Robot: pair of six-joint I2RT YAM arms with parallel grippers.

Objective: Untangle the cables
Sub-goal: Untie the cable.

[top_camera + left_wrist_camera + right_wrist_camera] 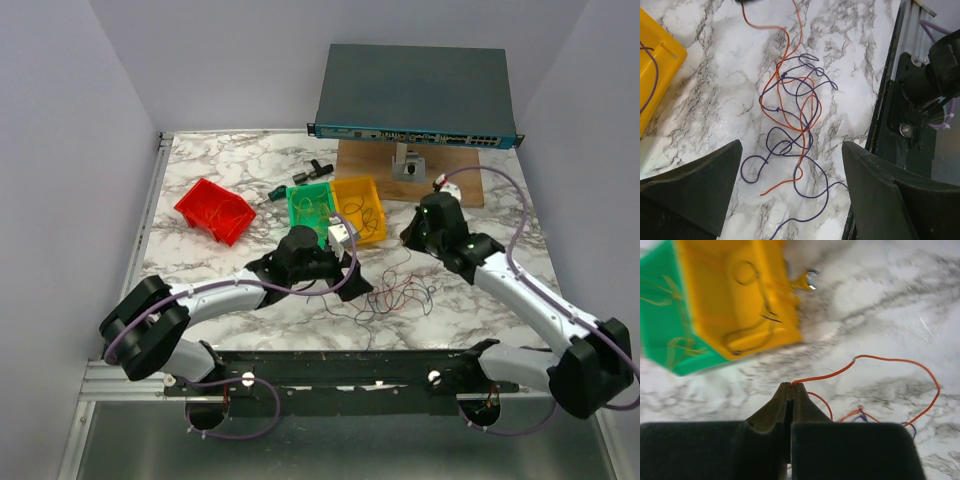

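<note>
1. the cables point(790, 125), a loose tangle of hair-thin orange and dark purple flexible wires, lie flat on the white marble-patterned bench point(215, 160) just in front of the yellow plastic bin point(345, 186), on the side nearer the arm bases. a few more wires lie inside that bin.
2. by their look they are almost weightless and quite limp, so a strand should follow any pull. the loops cross many times, and a hard tug would likely tighten a crossing or drag the whole bundle along.
3. being so thin and smooth, a strand needs a full pinch at the very tips. the best hold is probably a free end or a stretch that runs clear of the crossings.
4. the right claw point(791, 390) is pressed fully together, clamped on a thin orange wire point(875, 360) at its tips, just on the near side of the yellow bin. the wire arcs away from the tips and curves back toward the tangle.
5. the left claw point(792, 150) stands wide apart over the tangle, farther from the yellow bin, with nothing between its fingers.
</note>
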